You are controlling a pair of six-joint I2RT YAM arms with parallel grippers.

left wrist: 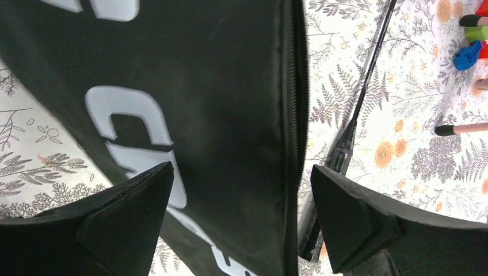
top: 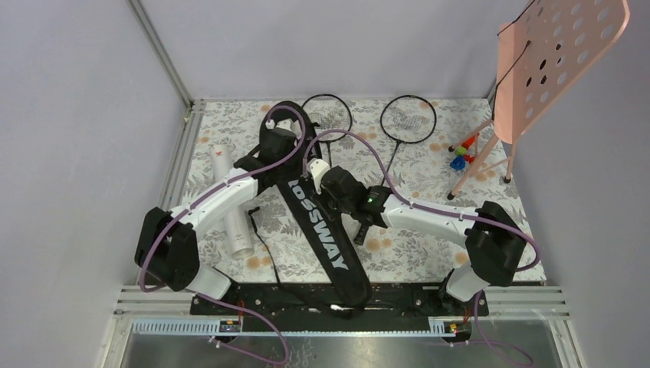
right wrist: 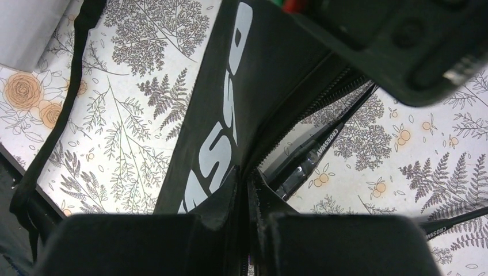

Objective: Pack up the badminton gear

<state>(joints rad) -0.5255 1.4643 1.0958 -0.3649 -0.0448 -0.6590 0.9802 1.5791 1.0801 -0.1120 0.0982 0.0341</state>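
CROSSWAY bag [top: 329, 245] lies diagonally mid-table; right gripper [right wrist: 248, 198] pinches its zipper edge, left gripper [left wrist: 241, 172] spread wide over it, rackets [top: 408, 119] beyond.

The desk [top: 429, 245] is covered with a cloth printed in grey ferns and orange flowers. A black bag [top: 326, 238] lettered in white lies slantwise on it, from the far middle down to the near edge. Left of the bag, a white tube [top: 236, 230] lies on its side, pointing away from the near edge. One racket [top: 331, 113] lies flat at the far side, its head just beside the bag's far end; a second racket [top: 408, 119] lies to its right. Small coloured toys [top: 462, 153] sit at the far right, by the feet of a pink stand [top: 479, 170]
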